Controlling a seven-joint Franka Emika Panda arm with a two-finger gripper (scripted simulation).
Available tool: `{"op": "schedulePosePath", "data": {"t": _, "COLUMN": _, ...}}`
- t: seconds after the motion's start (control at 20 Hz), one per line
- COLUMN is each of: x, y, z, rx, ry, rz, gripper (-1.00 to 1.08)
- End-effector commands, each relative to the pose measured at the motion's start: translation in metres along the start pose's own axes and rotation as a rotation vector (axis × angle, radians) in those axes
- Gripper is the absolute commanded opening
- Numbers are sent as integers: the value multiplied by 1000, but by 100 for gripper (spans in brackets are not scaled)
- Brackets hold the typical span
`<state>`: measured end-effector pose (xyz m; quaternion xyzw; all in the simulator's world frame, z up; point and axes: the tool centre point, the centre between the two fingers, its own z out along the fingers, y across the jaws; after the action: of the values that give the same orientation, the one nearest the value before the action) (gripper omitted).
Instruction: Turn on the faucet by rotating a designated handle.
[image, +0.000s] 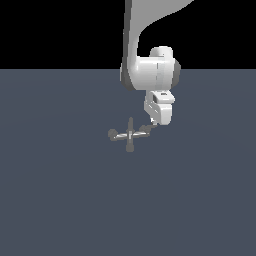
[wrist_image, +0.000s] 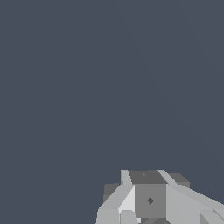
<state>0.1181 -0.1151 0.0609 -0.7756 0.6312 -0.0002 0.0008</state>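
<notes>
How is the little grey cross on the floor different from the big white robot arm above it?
The faucet is tiny; the robot arm dwarfs it. The faucet is grey with thin arms and lies low on the floor; the arm is white, bulky, and reaches down from above. The arm's gripper meets the faucet at the handle on the exterior view's right. Both are blocky simulator renders.

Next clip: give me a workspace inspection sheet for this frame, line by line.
Surface: plain dark grey-blue floor, bare apart from the fixture.
Job's things: faucet, a tiny grey cross; its handle points to the exterior view's right.
Clutter: nothing seen.
Grippers: tool low at the handle's tip; contact and finger spacing cannot be told. The wrist view shows only angular grey shapes.
Cables: nothing seen.
Surroundings: black backdrop beyond the floor.
</notes>
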Motion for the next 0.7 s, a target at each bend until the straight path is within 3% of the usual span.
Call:
{"op": "schedulePosePath", "data": {"t": 0.0, "x": 0, "y": 0, "z": 0, "rx": 0, "ry": 0, "rz": 0, "gripper": -100}}
{"op": "schedulePosePath", "data": {"t": 0.65, "x": 1, "y": 36, "z": 0, "rx": -1, "ry": 1, "rz": 1, "gripper": -100}}
